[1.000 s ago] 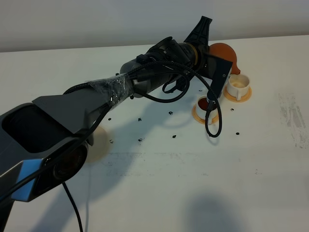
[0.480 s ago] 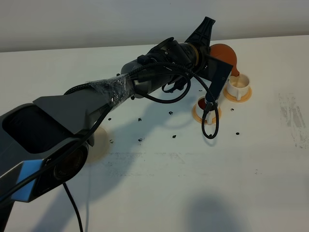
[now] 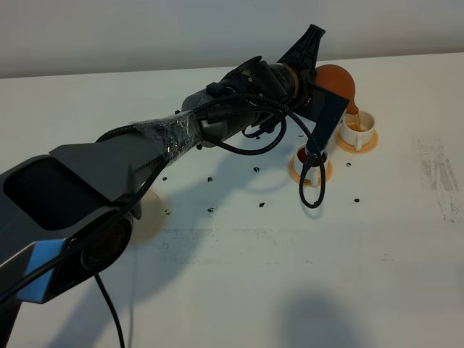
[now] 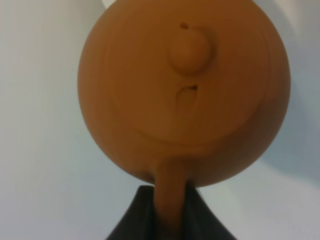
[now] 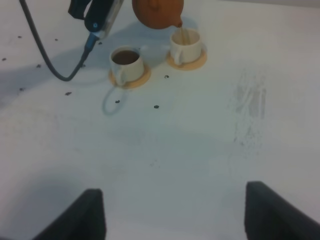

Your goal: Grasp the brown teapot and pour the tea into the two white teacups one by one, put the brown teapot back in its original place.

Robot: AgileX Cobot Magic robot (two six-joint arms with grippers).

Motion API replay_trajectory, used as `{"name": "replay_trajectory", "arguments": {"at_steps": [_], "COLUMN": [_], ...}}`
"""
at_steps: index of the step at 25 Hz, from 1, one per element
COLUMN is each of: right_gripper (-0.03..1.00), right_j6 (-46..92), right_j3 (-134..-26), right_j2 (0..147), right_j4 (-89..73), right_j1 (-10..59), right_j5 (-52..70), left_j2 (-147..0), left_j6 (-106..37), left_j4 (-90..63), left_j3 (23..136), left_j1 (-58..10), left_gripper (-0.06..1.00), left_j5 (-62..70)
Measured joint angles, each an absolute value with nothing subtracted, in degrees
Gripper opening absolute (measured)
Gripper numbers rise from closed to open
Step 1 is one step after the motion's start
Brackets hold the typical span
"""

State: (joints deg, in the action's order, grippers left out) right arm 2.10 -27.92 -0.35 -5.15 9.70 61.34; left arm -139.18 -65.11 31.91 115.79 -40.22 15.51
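The brown teapot hangs tilted right of the table's centre, with my left gripper shut on its loop handle. Its lid and knob fill the left wrist view. A thin stream of tea runs from the spout into the right-hand white teacup on its orange saucer. The other teacup holds dark tea; in the high view it is partly hidden by the wrist camera bracket. A pale tan coaster lies bare at the left. My right gripper is open, well short of the cups.
Small black specks dot the white table around the arm. A faint grey smudge marks the table's right side. A black cable loop hangs from the left wrist beside the filled cup.
The teapot has tipped a little further and tea now streams into the right-hand cup. The hanging cable loop has swung slightly left.
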Motion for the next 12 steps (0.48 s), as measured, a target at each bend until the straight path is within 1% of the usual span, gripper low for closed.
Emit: {"name": "replay_trajectory", "arguments": {"at_steps": [12], "right_gripper": [0.59], "right_j6": [2.1], "right_j3": [-27.9], "right_j2": [-0.4], "right_j4": [-5.1], "right_j1": [9.7], "right_j5": [61.3], "left_j2": [-139.2], "left_j6": [-65.1], "left_j4": [33.5], "left_j3": [115.8], "left_j1": [-40.1], "left_gripper": [0.10], "left_j5": [15.1]}}
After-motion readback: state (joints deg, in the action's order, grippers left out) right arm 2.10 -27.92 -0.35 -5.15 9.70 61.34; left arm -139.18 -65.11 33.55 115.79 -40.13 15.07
